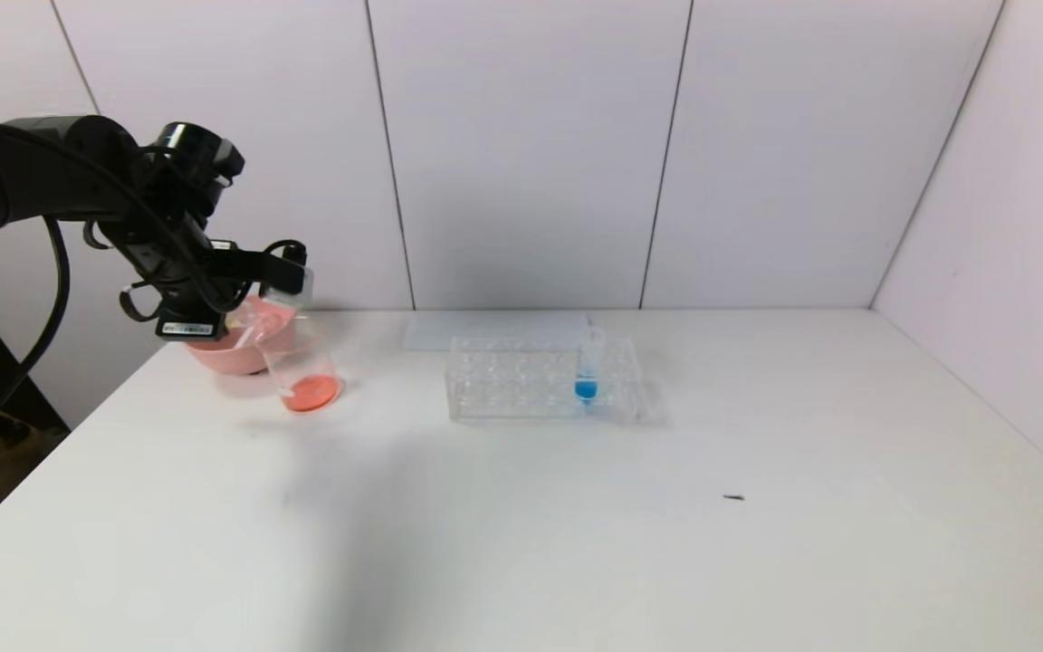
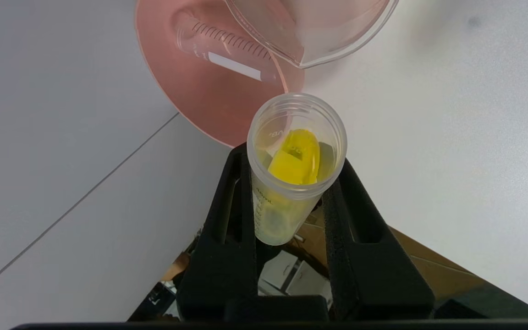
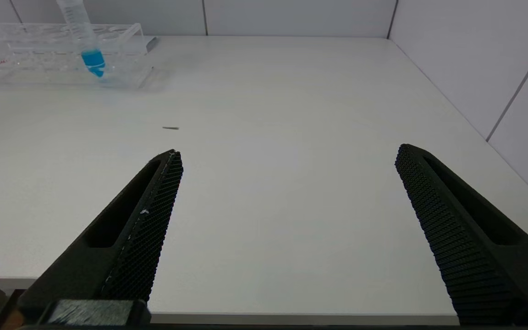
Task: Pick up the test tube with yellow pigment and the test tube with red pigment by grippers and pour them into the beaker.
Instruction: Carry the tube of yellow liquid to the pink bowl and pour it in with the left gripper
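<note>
Yellow-pigment test tube (image 2: 294, 172) clamped in left gripper (image 2: 291, 183) above beaker (image 1: 302, 367) holding red liquid; right gripper (image 3: 287, 183) spread wide, empty

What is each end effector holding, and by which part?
Left end effector grips the test tube with yellow pigment around its upper body, below the open rim. Right end effector holds nothing.

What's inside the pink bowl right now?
An empty clear tube lies in the pink bowl. The beaker covers part of the bowl, so anything else there is hidden.
</note>
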